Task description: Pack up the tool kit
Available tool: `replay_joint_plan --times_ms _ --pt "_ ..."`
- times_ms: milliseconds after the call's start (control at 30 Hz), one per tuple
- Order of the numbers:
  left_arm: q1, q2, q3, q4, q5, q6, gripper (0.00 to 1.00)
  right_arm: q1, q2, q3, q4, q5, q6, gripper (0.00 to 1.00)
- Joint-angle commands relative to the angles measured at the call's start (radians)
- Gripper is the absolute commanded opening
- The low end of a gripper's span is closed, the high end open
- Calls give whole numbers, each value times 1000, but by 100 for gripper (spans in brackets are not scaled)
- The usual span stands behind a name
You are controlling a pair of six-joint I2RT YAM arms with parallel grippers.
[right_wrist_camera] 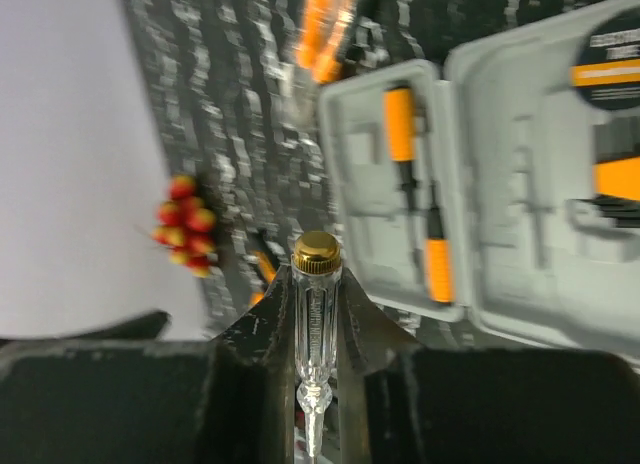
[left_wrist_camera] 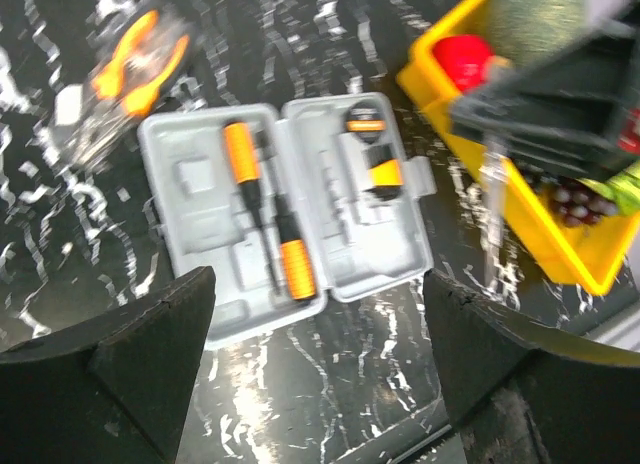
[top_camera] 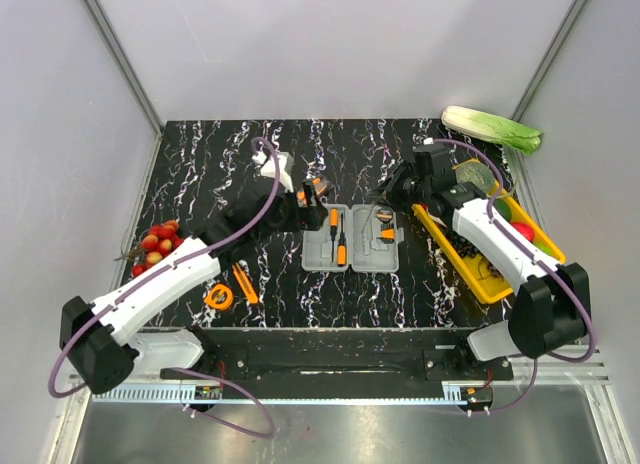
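The grey tool case (top_camera: 350, 240) lies open and flat at the table's centre. Two orange-handled screwdrivers (top_camera: 337, 236) sit in its left half, and a round black-and-orange item (left_wrist_camera: 365, 119) and an orange-and-black piece (left_wrist_camera: 384, 172) in its right half. Orange pliers (top_camera: 315, 191) lie just behind the case. My left gripper (left_wrist_camera: 318, 304) is open and empty, hovering near the case's left rear. My right gripper (right_wrist_camera: 316, 284) is shut on a clear tester screwdriver with a gold cap (right_wrist_camera: 316, 304), held above the case's right rear (top_camera: 392, 196).
An orange tape measure (top_camera: 219, 297) and an orange utility knife (top_camera: 244, 283) lie at the front left. Cherry tomatoes (top_camera: 156, 243) sit at the left edge. A yellow tray (top_camera: 487, 279) of vegetables stands at the right, with a cabbage (top_camera: 492, 129) behind it.
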Motion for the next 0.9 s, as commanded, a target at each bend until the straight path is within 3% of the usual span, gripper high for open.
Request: replay_joint_plan --times_ms 0,200,433,867 --pt "152 24 -67 38 184 -86 88 5 87 100 -236 86 -343 0" --pt "195 170 3 -65 222 -50 86 53 205 158 -307 194 -463 0" --pt "223 285 34 -97 269 -50 82 140 310 201 -305 349 -480 0" --pt "267 360 27 -97 311 -42 80 223 411 209 -237 560 -495 0"
